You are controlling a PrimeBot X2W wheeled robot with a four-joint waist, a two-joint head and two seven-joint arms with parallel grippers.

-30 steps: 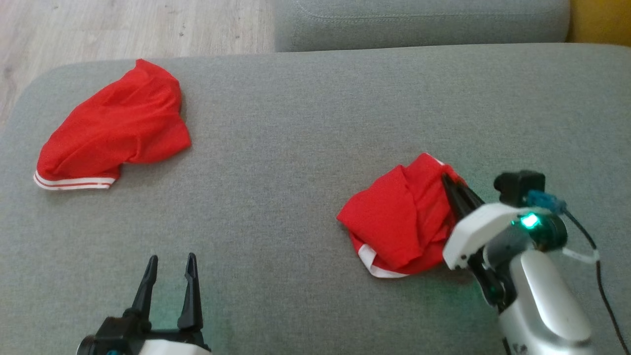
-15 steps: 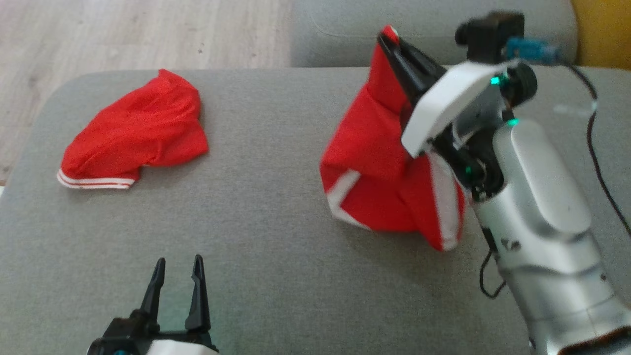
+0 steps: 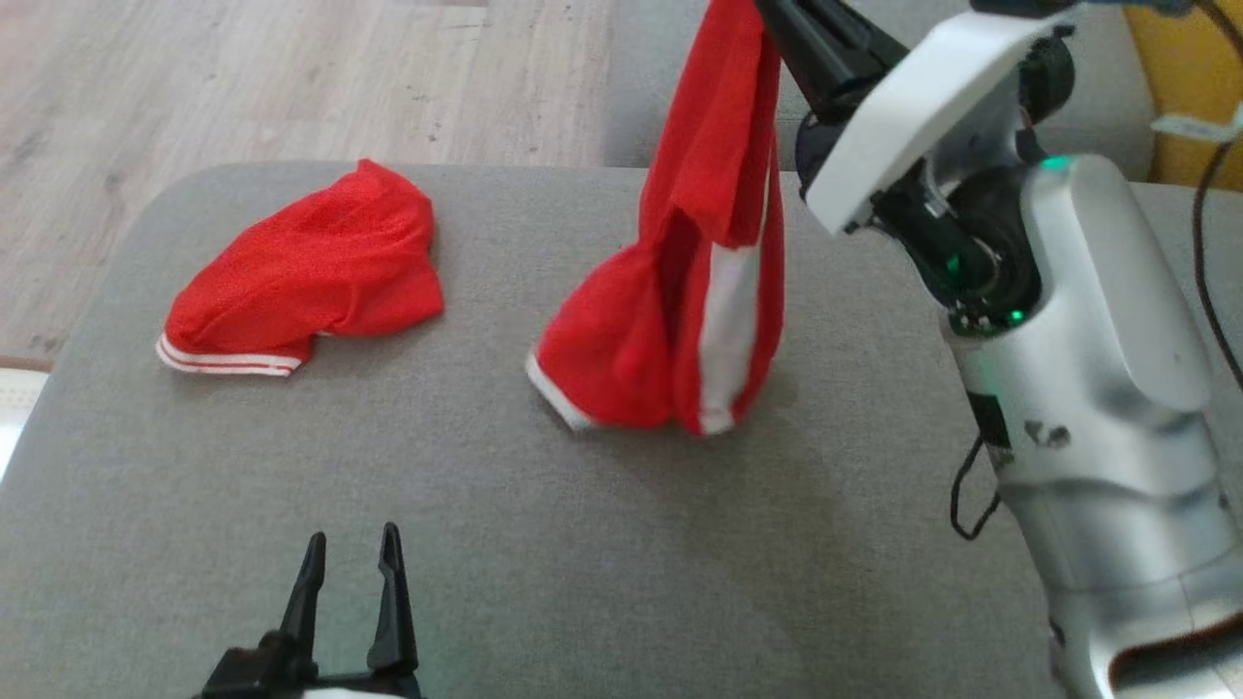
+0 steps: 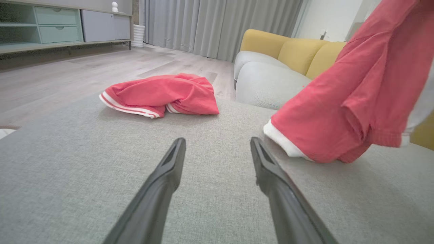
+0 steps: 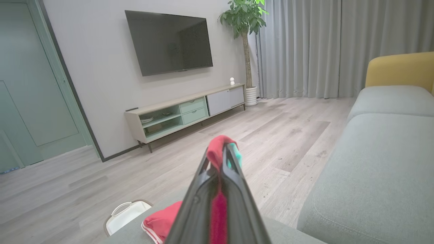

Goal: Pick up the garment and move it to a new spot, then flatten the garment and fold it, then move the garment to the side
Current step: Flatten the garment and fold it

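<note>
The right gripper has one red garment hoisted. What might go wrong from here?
1. The right gripper pinches a small fold of the hanging garment at its fingertips; the cloth may slip out mid-carry.
2. Its lower hem hangs at or just above the grey cushion and may drag.
3. The second red garment lies to the left; a set-down there could tangle them.

Wide grey cushion (image 3: 621,544), pale wooden floor (image 5: 169,169) beyond it, black television (image 5: 169,40) above a low cabinet (image 5: 190,108) with green drawers, potted plant (image 5: 245,20) beside grey curtains (image 5: 305,47) — yellow sofa back (image 5: 400,69), white basket (image 5: 130,211) on the floor
</note>
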